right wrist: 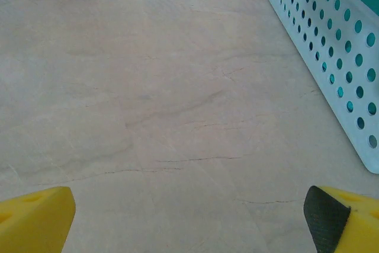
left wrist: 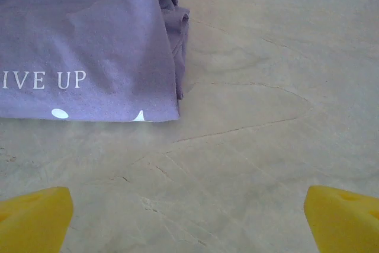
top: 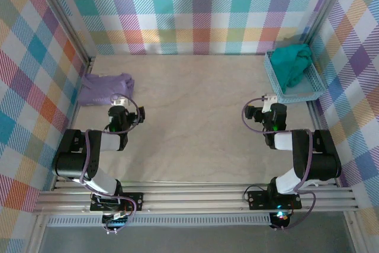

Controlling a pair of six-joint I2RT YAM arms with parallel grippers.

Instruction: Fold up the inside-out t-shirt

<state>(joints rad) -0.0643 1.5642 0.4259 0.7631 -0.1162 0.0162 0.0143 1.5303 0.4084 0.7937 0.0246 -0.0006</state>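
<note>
Left pincer (left wrist: 189,220) and right pincer (right wrist: 189,217) gape wide over open table (top: 201,105) — t-shirt (top: 293,63) heaped in basket (top: 303,95)

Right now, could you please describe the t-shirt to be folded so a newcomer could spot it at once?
At the table's far right corner sits a pale blue perforated plastic basket. Heaped inside it is the crumpled teal-green t-shirt. Its only neighbour, the folded lavender garment with white lettering, lies at the left.

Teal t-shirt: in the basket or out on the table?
In. The teal t-shirt lies crumpled inside the light-blue perforated basket; teal shows through its holes in the right wrist view.
</note>
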